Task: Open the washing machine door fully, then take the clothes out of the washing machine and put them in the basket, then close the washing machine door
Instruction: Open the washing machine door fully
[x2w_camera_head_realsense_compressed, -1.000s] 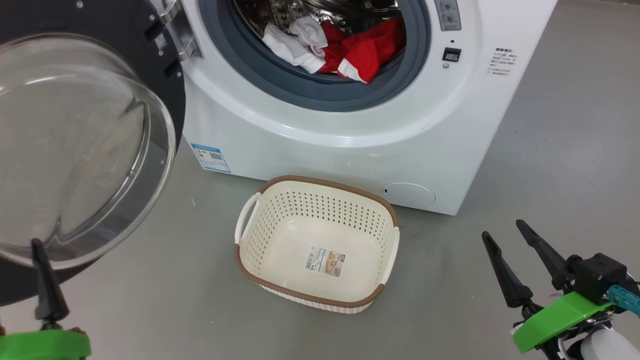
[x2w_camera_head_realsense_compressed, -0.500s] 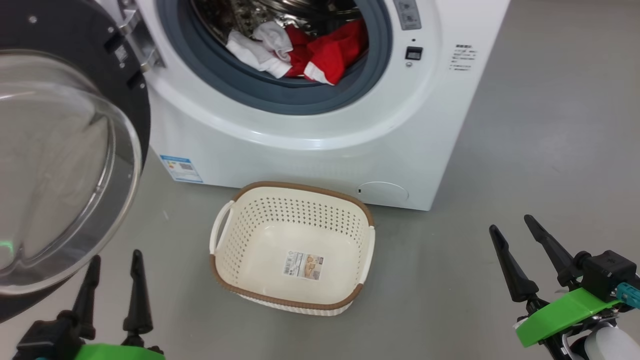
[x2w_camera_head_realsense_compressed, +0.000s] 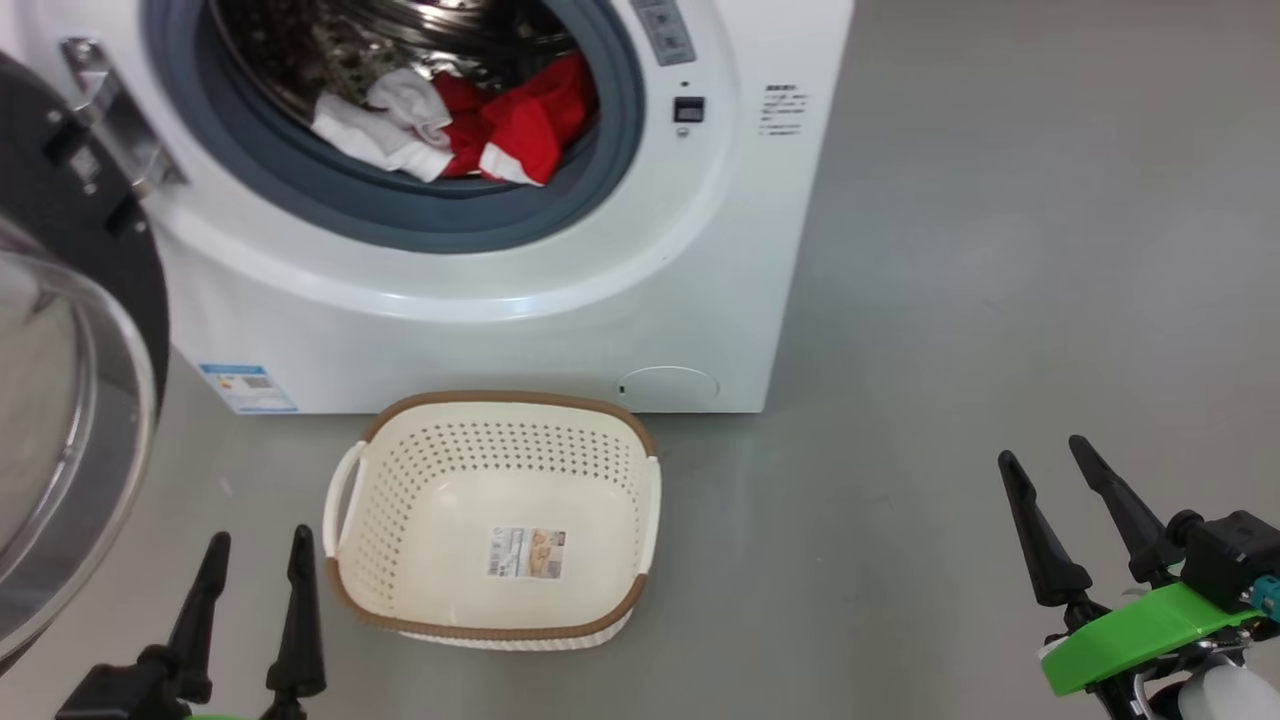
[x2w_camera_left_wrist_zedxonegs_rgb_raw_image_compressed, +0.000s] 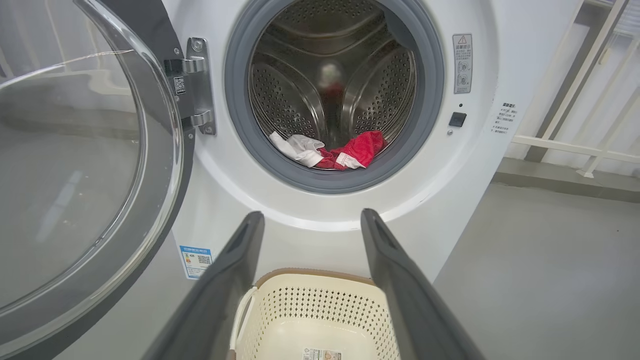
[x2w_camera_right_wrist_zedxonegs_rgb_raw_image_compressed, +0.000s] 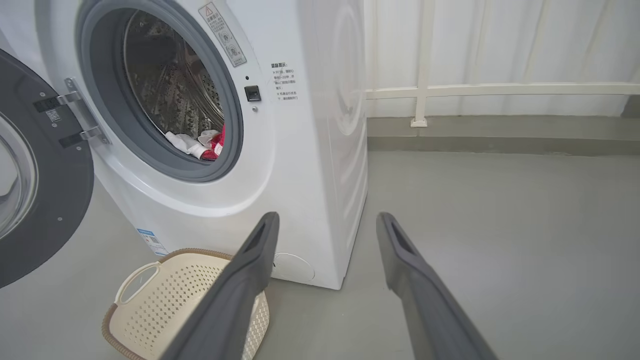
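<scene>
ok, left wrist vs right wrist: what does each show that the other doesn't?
Left wrist: a straight look into the drum to its back wall, the paper label in the basket, the left gripper open. Right wrist: the round flap low on the washing machine, the right gripper open. Both: the washing machine door open, the clothes in the drum, the basket on the floor.

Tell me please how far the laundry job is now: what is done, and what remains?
Done: the washing machine door stands swung open. In hand: nothing; the left gripper and the right gripper are both open and empty. Left: the clothes lie inside the washing machine, the basket is empty, and the door must be closed.
</scene>
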